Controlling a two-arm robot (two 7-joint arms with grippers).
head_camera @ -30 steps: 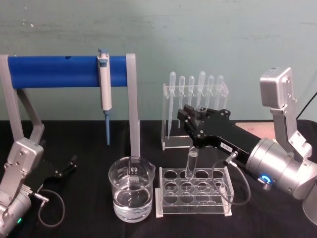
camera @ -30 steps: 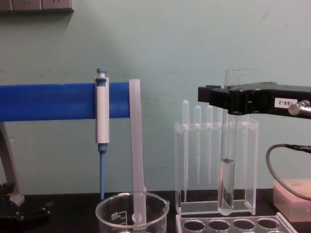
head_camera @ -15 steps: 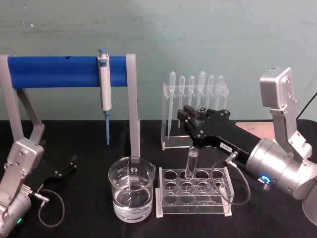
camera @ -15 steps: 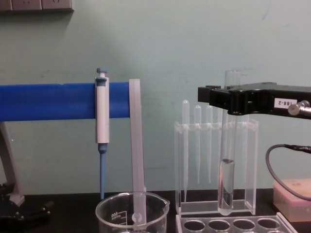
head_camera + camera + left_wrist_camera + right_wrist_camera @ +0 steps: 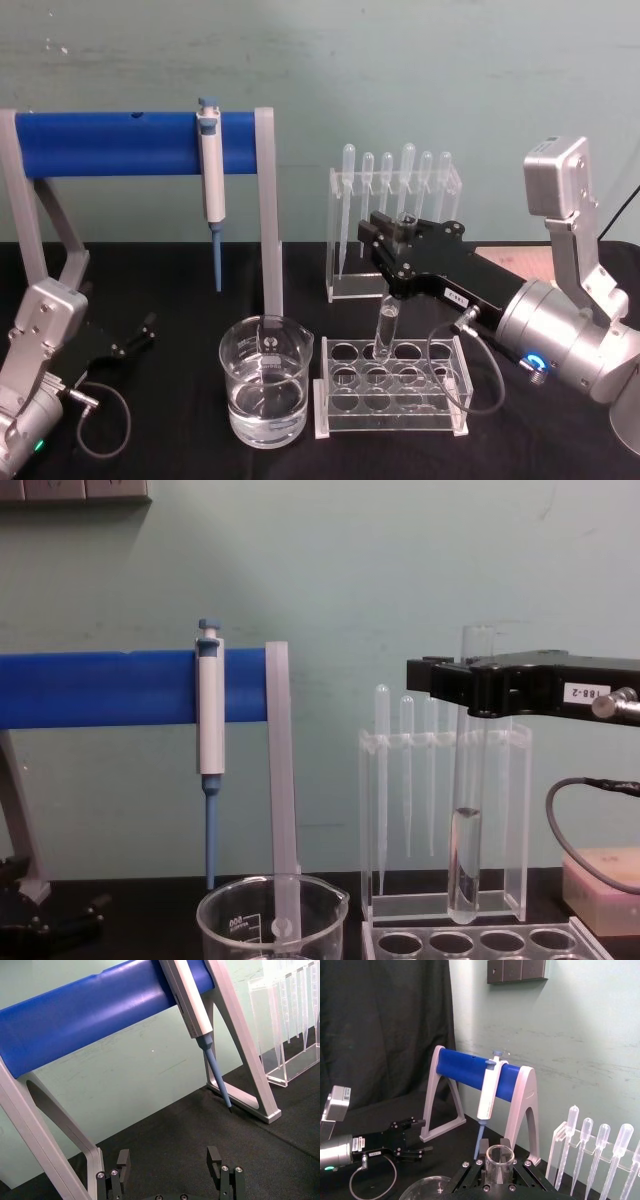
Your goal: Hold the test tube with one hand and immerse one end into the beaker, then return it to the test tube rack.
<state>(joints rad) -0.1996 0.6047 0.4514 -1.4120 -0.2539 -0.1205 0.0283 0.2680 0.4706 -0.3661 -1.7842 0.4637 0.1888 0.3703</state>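
The test tube (image 5: 388, 322) hangs upright with some clear liquid in its round bottom, which sits just over a back hole of the clear rack (image 5: 390, 421). My right gripper (image 5: 392, 240) is shut on the tube near its open rim (image 5: 499, 1162). From the side, the tube (image 5: 467, 820) ends just above the rack's top (image 5: 480, 942), with the right gripper (image 5: 470, 685) across its upper part. The beaker (image 5: 265, 395), part-filled with water, stands left of the rack, and its rim (image 5: 272, 905) shows low in the chest view. My left gripper (image 5: 135, 338) rests open at the far left on the table, its fingers (image 5: 122, 1160) apart.
A white-and-blue pipettor (image 5: 211, 180) hangs on a blue-barred stand (image 5: 110, 143) behind the beaker. A clear holder with several thin pipettes (image 5: 395, 175) stands behind the rack. A grey cable (image 5: 470, 370) loops from the right wrist over the rack's right end. A pink block (image 5: 603, 878) lies far right.
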